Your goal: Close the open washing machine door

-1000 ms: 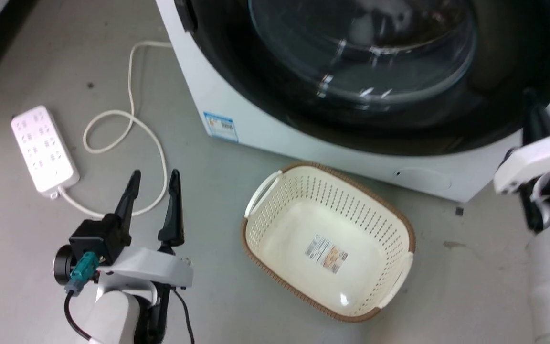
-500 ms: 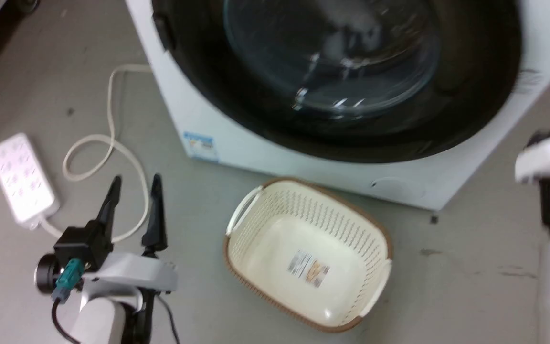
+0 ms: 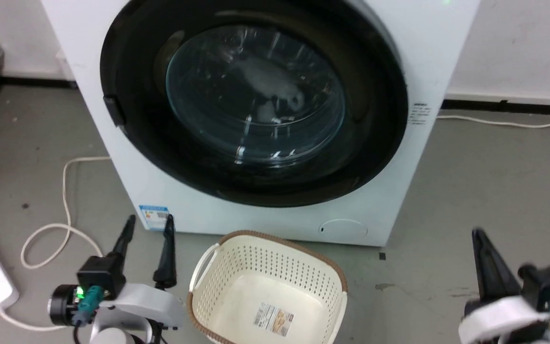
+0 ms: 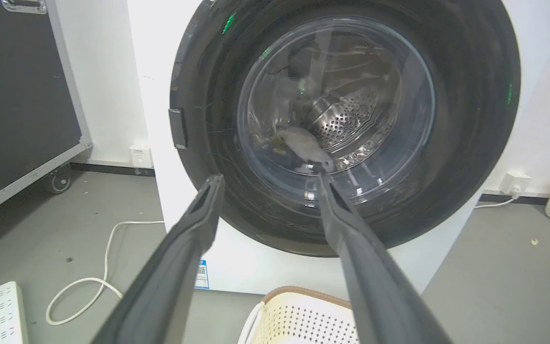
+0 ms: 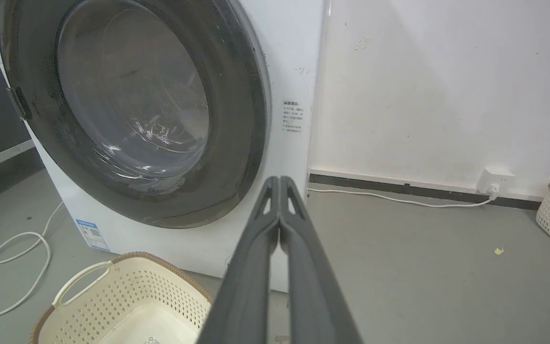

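Head camera looks forward and down; low wrist cameras face the washing machine door [image 4: 346, 119]: left's twelve o'clock, right's ten.

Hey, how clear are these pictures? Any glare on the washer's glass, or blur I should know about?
Head view: white glare streaks low on the glass of the washing machine door, and the interior looks hazy. Left wrist view: sharp, with the glass clear enough to show the steel drum and small green glints on the black frame. Right wrist view: even light, with reflections low on the glass.
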Motion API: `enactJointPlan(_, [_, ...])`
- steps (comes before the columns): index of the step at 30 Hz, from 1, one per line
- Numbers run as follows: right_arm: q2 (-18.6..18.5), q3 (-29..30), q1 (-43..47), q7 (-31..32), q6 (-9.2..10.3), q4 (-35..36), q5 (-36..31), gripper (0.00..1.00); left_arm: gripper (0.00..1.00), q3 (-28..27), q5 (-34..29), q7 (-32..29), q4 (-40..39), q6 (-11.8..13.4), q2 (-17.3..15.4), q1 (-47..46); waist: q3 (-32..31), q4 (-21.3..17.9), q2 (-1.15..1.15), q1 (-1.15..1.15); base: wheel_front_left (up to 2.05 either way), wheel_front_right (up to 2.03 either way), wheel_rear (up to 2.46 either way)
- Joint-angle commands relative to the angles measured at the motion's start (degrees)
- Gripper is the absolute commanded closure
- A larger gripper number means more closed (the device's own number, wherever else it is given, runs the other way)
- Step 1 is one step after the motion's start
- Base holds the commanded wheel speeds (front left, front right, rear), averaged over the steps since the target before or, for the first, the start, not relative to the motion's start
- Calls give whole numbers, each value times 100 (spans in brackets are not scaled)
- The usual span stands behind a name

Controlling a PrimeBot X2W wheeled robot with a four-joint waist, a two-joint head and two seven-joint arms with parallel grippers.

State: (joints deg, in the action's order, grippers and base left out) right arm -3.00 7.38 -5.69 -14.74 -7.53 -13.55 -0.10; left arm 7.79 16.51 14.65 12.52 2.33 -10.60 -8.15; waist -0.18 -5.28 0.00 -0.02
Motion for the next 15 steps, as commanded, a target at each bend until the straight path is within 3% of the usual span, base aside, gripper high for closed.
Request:
enactJointPlan(1, [12, -28, 189, -5, 4, 87, -27, 100, 0, 77, -62, -26, 63, -41, -25, 74, -92, -62, 0, 2, 0, 0, 0])
enactJointPlan(7, [12, -103, 598, 136, 4, 246, 25, 100, 0, 226, -107, -98, 182, -81, -42, 78, -144, -32, 0, 2, 0, 0, 0])
enactJointPlan(8, [12, -111, 629, 178, 4, 255, 67, 81, 0, 230, -95, -106, 197, -81, -39, 80, -150, -28, 0, 2, 0, 0, 0])
enactJointPlan(9, [12, -110, 652, 230, 4, 255, 124, 27, 0, 231, -83, -109, 209, -78, -38, 83, -156, -22, 0, 2, 0, 0, 0])
enactJointPlan(10, [12, -104, 666, 247, 4, 274, 138, 0, 0, 226, -67, -111, 220, -71, -33, 87, -161, -15, 0, 2, 0, 0, 0])
enactJointPlan(15, [12, -163, 708, 322, 4, 326, 233, 0, 0, 221, -4, -119, 261, -51, -19, 81, -171, 17, 0, 2, 0, 0, 0])
